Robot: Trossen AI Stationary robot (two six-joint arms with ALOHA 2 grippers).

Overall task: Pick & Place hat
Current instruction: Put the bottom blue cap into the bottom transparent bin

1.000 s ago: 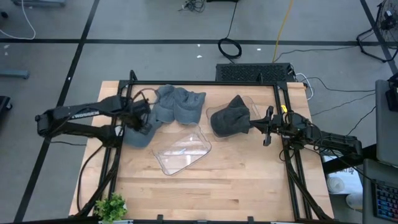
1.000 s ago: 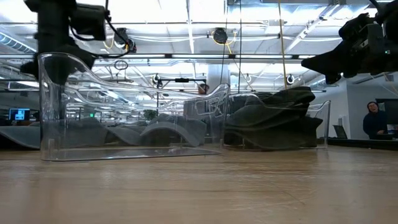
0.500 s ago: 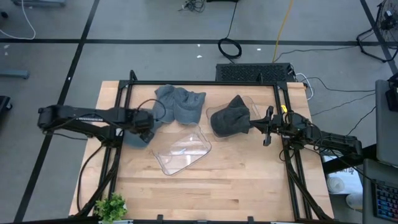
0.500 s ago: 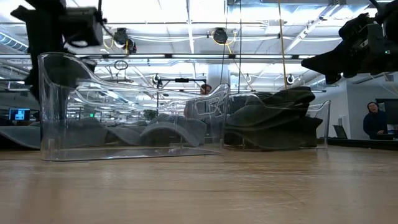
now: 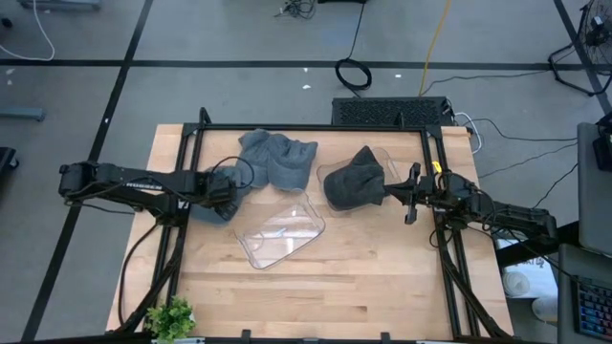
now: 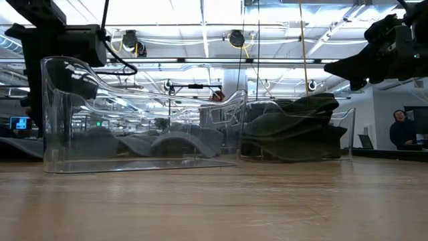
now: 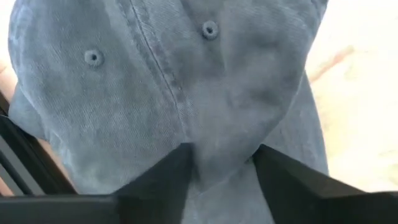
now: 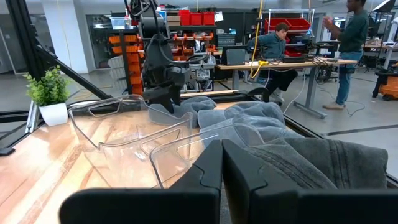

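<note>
While the right gripper (image 5: 413, 194) sits closed by the far bin (image 5: 382, 161), the left gripper (image 5: 229, 196) has dropped lower, fingers spread over the blue hat (image 7: 186, 93).

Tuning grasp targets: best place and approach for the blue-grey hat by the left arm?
Judging by pose, grip a raised fold of the blue-grey hat's crown, coming from above on its left-arm side. The cloth lies slumped on the table with soft ridges, and the left gripper already straddles one, fingers open; a flat panel would offer nothing to pinch.
</note>
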